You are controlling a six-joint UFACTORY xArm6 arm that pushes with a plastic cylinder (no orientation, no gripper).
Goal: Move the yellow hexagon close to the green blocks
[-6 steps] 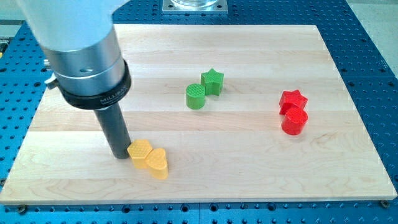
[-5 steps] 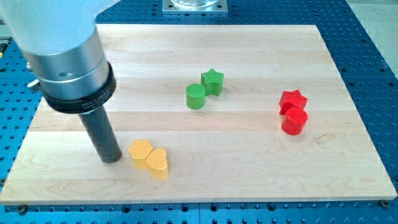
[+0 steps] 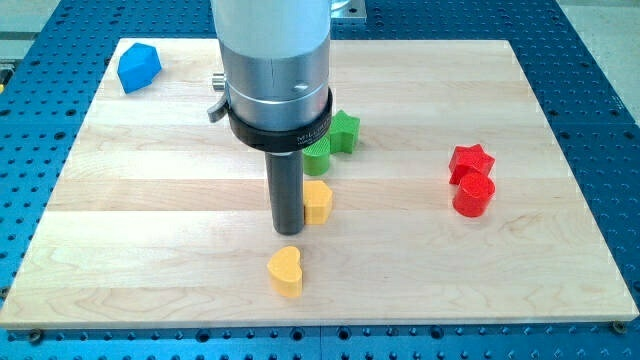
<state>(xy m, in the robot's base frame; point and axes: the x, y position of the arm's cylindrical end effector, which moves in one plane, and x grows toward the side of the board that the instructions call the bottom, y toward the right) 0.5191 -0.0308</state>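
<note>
The yellow hexagon [image 3: 318, 201] sits near the board's middle, just below the green cylinder [image 3: 319, 158], which the arm partly hides. The green star [image 3: 345, 131] lies just to the upper right of the cylinder, touching it. My tip [image 3: 289, 231] rests on the board against the hexagon's left side. The rod and the wide arm body above it cover part of the green blocks.
A yellow heart [image 3: 286, 271] lies below my tip near the view's bottom. A red star [image 3: 471, 160] and a red cylinder [image 3: 473, 194] sit together at the right. A blue block [image 3: 138, 67] sits at the top left corner of the wooden board [image 3: 560, 250].
The yellow hexagon has moved up and right, away from the yellow heart, to just below the green cylinder. My tip moved right with it. The heart shifted slightly right and down.
</note>
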